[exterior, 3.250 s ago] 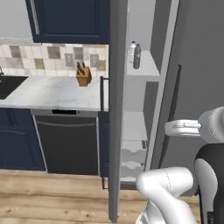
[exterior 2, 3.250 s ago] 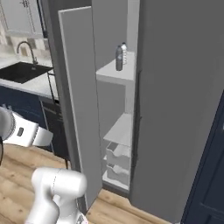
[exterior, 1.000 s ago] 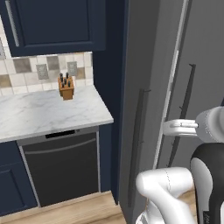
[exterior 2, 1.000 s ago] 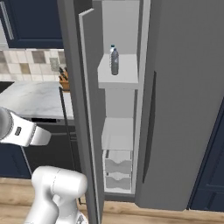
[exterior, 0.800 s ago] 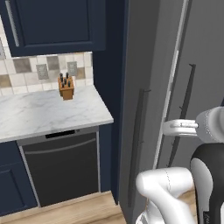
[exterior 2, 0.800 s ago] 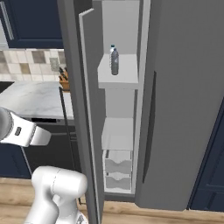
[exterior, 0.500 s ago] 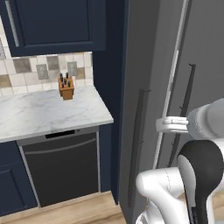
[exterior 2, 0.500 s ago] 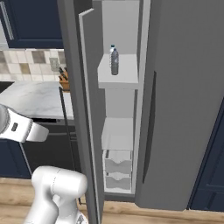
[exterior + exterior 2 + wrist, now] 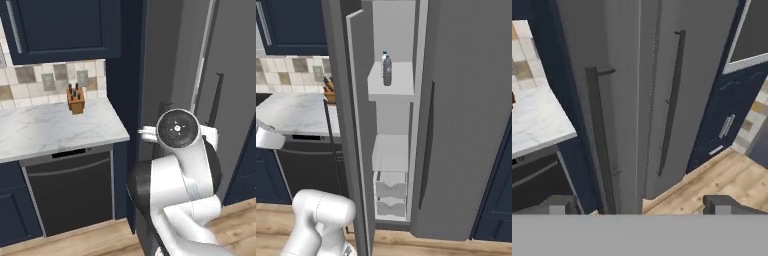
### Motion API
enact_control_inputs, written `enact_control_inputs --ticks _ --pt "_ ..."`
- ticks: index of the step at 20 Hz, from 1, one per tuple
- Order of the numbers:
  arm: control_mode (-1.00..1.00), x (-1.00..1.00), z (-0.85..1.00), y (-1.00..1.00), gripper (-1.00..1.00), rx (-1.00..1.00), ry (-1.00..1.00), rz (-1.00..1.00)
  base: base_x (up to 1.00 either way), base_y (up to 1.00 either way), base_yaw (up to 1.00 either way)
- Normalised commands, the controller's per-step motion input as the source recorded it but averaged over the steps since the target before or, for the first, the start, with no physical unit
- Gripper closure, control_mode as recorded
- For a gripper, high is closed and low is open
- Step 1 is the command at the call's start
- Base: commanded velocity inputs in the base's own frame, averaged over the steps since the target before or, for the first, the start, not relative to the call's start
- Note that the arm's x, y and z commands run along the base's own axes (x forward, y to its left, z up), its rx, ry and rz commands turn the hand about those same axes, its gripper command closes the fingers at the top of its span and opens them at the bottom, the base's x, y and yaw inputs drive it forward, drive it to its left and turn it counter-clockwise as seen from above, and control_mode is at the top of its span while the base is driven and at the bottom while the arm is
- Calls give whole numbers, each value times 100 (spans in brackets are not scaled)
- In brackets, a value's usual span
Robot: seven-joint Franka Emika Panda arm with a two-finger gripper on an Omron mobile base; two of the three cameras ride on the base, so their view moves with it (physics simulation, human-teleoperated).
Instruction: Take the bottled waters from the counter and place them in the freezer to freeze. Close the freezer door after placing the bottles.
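Grey panels dominate the hand view: the freezer door (image 9: 612, 115) stands at 12 o'clock from the gripper (image 9: 639, 202), its dark bar handle (image 9: 601, 140) running vertically at about 11 o'clock. A second grey door with a longer handle (image 9: 671, 100) sits at 1 o'clock. The gripper's two dark fingertips (image 9: 559, 204) stand wide apart at the bottom of the view, with nothing between them; the claw is open and clear of the door.

In the right base view the freezer (image 9: 393, 125) is partly open, the freezer door (image 9: 353, 130) swung ajar on its left side. Two bottled waters stand upright on the upper white shelf (image 9: 392, 87), blue caps up, at roughly 12 o'clock within the compartment. A lower shelf (image 9: 391, 152) and white drawers (image 9: 391, 192) lie below it at 6 o'clock.

In the left base view the marble counter (image 9: 55, 132) lies at 9 o'clock from the arm, carrying a wooden knife block (image 9: 75, 100) against the tiled backsplash (image 9: 45, 82). A black dishwasher front (image 9: 67, 195) sits under the counter.
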Motion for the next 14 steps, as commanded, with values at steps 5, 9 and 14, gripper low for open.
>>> enact_control_inputs --ticks 5,9,14 --pt "-100 39 -6 9 -100 -20 -21 -32 0 0 0" --pt "-100 58 -21 -4 -100 -16 -12 -34 0 0 0" --pt "-100 34 -23 -5 -100 -12 -10 -35 0 0 0"
